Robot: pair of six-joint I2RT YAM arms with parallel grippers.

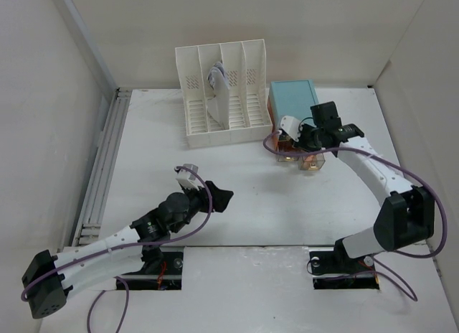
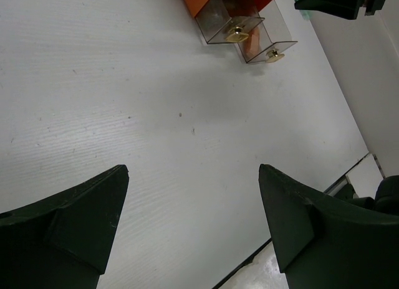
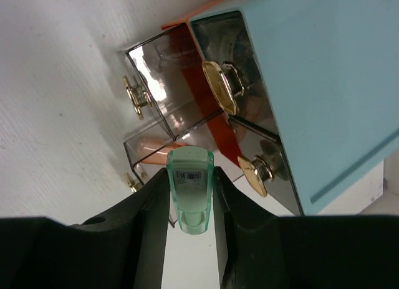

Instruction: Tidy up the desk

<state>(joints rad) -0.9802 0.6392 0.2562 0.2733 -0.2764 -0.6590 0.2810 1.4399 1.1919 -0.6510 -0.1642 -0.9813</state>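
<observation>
My right gripper [image 3: 191, 195] is shut on a small translucent green case [image 3: 191, 183] with a barcode label. It hangs just above two clear drawers [image 3: 168, 96] pulled out of the teal-topped drawer box [image 3: 318, 71]. The nearer drawer holds a peach-coloured object [image 3: 153, 152]. In the top view the right gripper [image 1: 294, 130] is at the box's front [image 1: 292, 100]. My left gripper [image 1: 206, 184] stands open over the white desk [image 1: 244, 218] with nothing between its fingers. In its wrist view the left gripper [image 2: 193, 174] is over bare desk [image 2: 124, 83].
A white slotted file rack [image 1: 222, 96] with papers in one slot stands at the back, left of the drawer box. The drawers have gold knobs [image 3: 252, 170]. Grey rails [image 1: 104, 161] run along the desk's left edge. Walls enclose the desk on three sides.
</observation>
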